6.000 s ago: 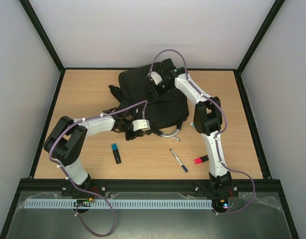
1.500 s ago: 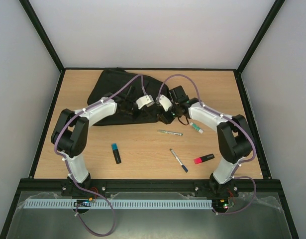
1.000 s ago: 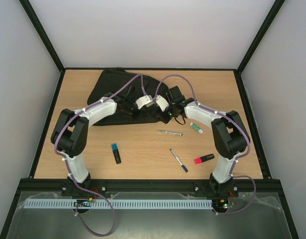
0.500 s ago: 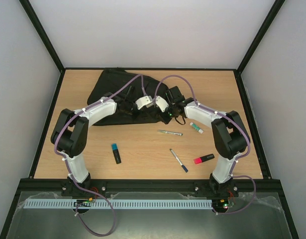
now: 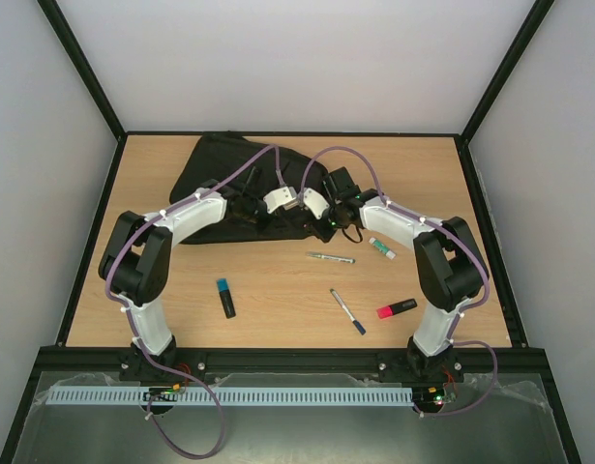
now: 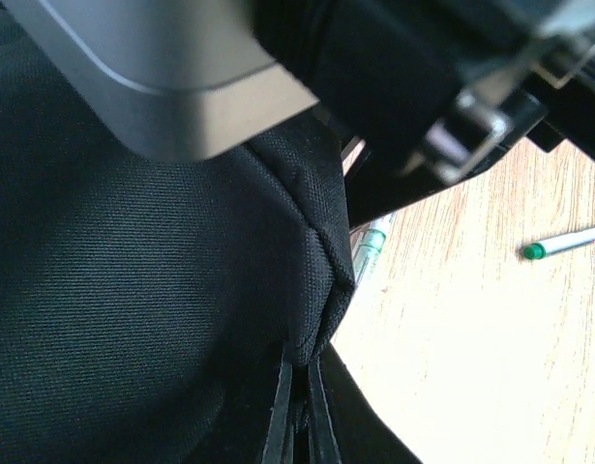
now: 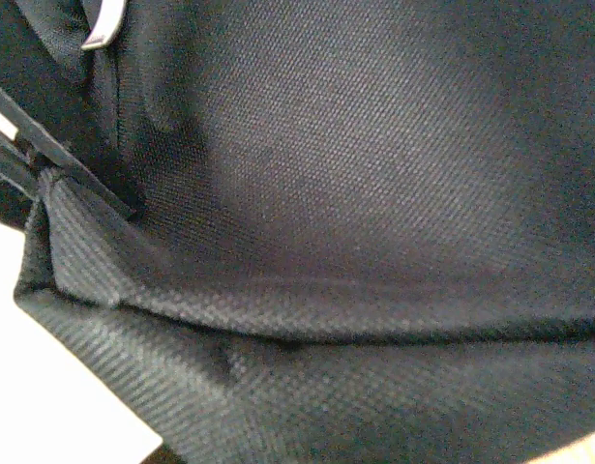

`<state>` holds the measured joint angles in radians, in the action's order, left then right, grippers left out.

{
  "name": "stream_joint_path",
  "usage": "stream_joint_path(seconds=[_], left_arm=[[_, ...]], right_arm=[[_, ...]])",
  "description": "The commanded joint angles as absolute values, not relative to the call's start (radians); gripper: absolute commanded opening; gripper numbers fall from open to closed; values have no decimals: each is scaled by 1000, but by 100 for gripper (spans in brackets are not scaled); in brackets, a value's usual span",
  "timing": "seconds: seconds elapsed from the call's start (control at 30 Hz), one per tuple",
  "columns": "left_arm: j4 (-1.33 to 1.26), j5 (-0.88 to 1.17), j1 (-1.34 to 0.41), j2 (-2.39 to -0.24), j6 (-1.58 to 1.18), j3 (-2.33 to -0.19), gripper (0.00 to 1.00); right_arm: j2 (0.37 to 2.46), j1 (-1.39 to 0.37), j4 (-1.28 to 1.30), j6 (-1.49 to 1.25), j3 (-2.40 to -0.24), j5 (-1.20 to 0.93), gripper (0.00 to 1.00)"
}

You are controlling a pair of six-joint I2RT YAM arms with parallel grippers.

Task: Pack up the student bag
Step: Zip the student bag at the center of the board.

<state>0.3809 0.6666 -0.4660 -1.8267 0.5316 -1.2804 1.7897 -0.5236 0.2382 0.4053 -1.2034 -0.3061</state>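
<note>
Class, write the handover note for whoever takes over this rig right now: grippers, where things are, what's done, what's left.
Left gripper: shut on a fold of the student bag.
Right gripper: at the bag's near edge; grip unclear.
Bag: lying flat at the far side of the table, left of centre.
Done: nothing visibly packed.
Left: blue-capped marker, green-tipped pen, green-and-white marker, dark pen and pink highlighter lie loose; all to go in.

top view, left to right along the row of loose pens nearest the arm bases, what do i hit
black marker with a blue cap → slim pen with a dark blue end → pink highlighter
</note>
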Motion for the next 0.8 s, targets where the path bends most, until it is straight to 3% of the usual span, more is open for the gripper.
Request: stream_joint_path(seconds=[0.0,0.07,0.17,0.37,0.47,0.63,0.77], left_arm=[[372,684,-455,-1804,559,-1323,2],[374,683,-456,-1802,562,-1322,2],[378,684,-456,-1798,564,-1320,2],[379,684,-456,-1799,566,-1321,2],[381,683,-455,-1800,567,-1324,2],[385,680,-454,-1799,573,-1322,2],[386,681,-454,-1799,574,-1320,2]], right_arm=[[1759,-529,338,425,-1210,-319,17],[1761,-530,342,433,-1213,-329,20],[1764,-531,348,442,-1215,-342,34],[1789,-531,308,428,-1208,-316,34],[1801,-531,293,428,-1215,-303,31],[1811,-530,300,439,-1233,-300,14],[1790,-530,303,438,-1219,-286,8]])
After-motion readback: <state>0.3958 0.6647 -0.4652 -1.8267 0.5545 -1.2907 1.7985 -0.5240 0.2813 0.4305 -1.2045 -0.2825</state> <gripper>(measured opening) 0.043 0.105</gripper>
